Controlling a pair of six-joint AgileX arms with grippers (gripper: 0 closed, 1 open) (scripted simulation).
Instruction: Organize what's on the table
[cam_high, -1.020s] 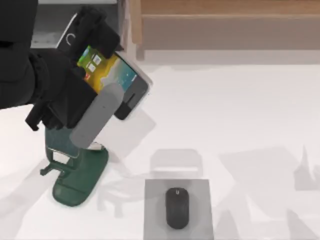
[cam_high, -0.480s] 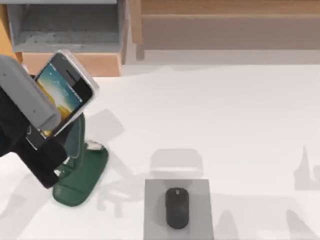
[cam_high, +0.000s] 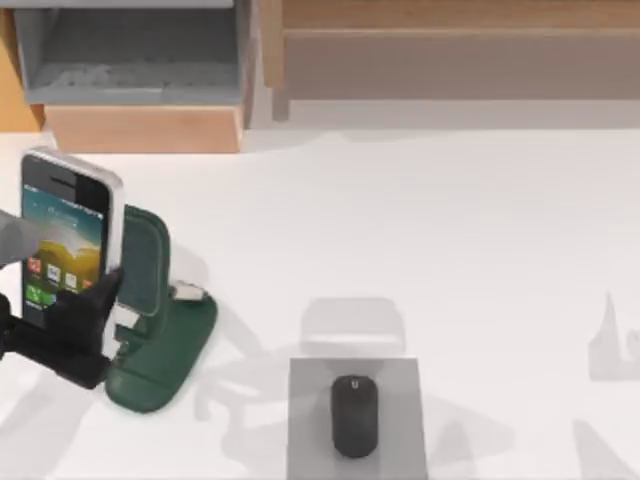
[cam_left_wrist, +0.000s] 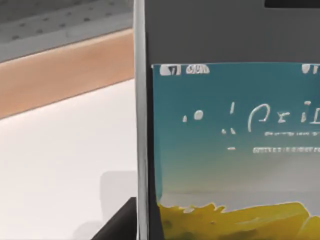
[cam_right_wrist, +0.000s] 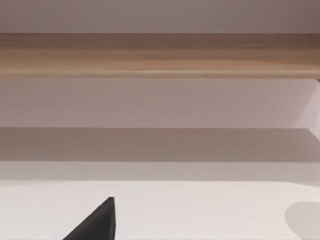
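Your left gripper (cam_high: 70, 325), at the white table's (cam_high: 450, 230) nine o'clock edge, grips a silver-edged smartphone with a lit screen (cam_high: 65, 235) upright, just beside the dark green phone stand's (cam_high: 155, 340) backrest, probably to seat it there. A black mouse (cam_high: 354, 415) sits on a grey square pad (cam_high: 400, 380) at six o'clock; whether your right gripper is clenched or released, I cannot tell.

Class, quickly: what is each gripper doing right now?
Left gripper: shut on the phone, beside the green stand.
Right gripper: cannot be told.
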